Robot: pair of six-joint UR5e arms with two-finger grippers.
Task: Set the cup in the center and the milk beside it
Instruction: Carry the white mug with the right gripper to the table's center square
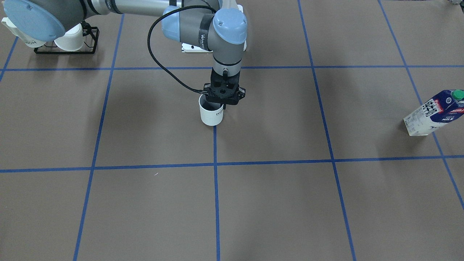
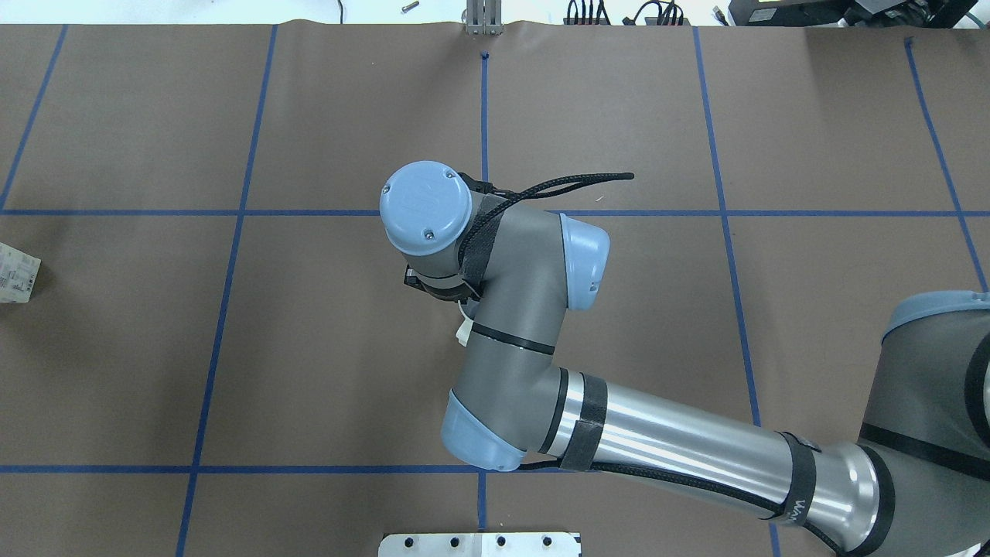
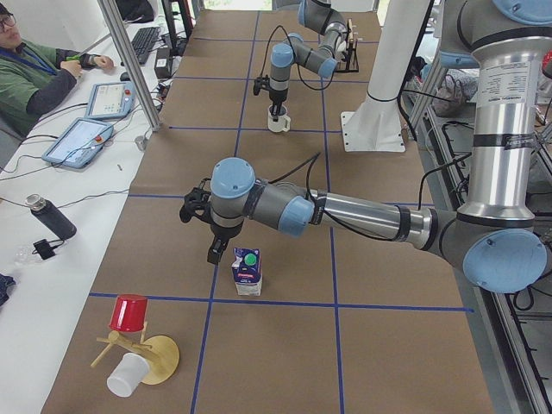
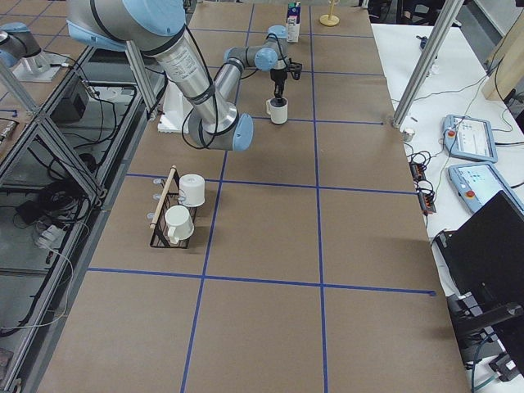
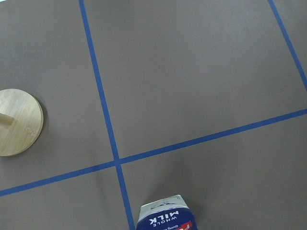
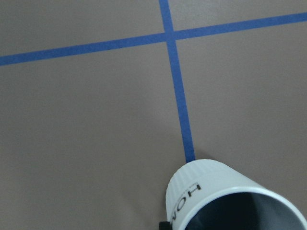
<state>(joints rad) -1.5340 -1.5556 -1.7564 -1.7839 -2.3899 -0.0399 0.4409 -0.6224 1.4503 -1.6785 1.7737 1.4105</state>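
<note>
The cup (image 1: 211,115), a white mug with a dark inside, stands upright in the center (image 1: 253,119) of the taped tabletop, on a blue line. My right gripper (image 1: 222,104) comes straight down on its rim and looks shut on it. The cup fills the bottom of the right wrist view (image 6: 230,201) and is hidden under the arm in the overhead view. The milk (image 1: 433,114) stands upright far off to the robot's left. In the exterior left view my left gripper (image 3: 216,252) hangs just beside the milk (image 3: 247,270). I cannot tell whether it is open or shut.
A black wire rack (image 1: 69,40) with two white mugs stands at the back on the robot's right. A wooden stand (image 3: 147,358) with a red and a white cup sits beyond the milk; its base (image 5: 19,122) shows in the left wrist view. An operator (image 3: 34,73) sits alongside.
</note>
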